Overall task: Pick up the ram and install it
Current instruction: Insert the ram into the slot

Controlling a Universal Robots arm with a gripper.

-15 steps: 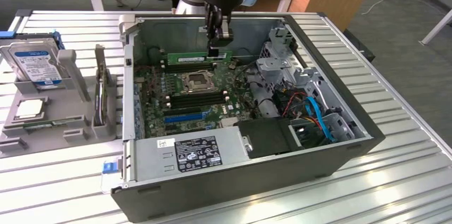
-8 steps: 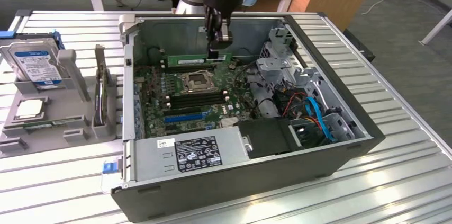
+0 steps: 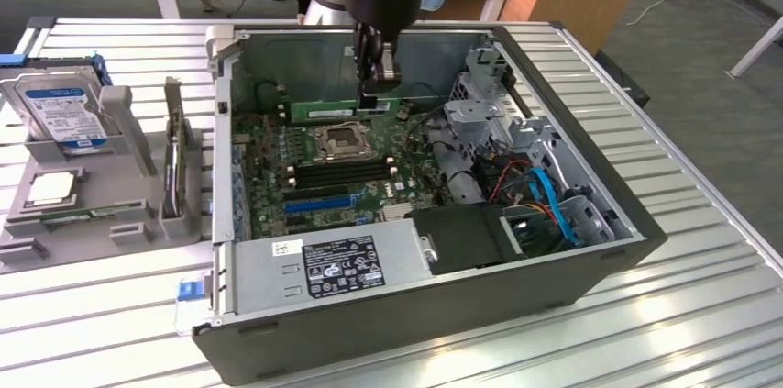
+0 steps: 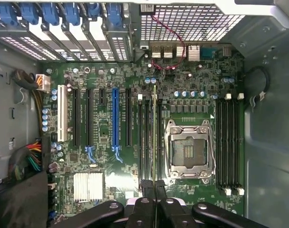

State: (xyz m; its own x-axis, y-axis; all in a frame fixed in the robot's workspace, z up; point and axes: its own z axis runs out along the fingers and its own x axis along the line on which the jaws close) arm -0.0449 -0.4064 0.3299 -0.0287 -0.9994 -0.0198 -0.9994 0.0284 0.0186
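Ram (image 3: 328, 111) gripped edge-up in closed end effector (image 3: 377, 93), over memory slots (image 4: 143, 137) beside processor socket (image 4: 188, 149); lifted, apparently not yet seated.

no text or numbers legible

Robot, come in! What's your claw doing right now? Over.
Claw shut on long thin green ram stick. Stick held above green motherboard inside open dark computer case. Nothing blocking.

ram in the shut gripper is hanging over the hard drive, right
Not quite. The shut gripper holds the ram over the motherboard inside the case, not over the hard drive, which stands outside it; the exterior view shows this.
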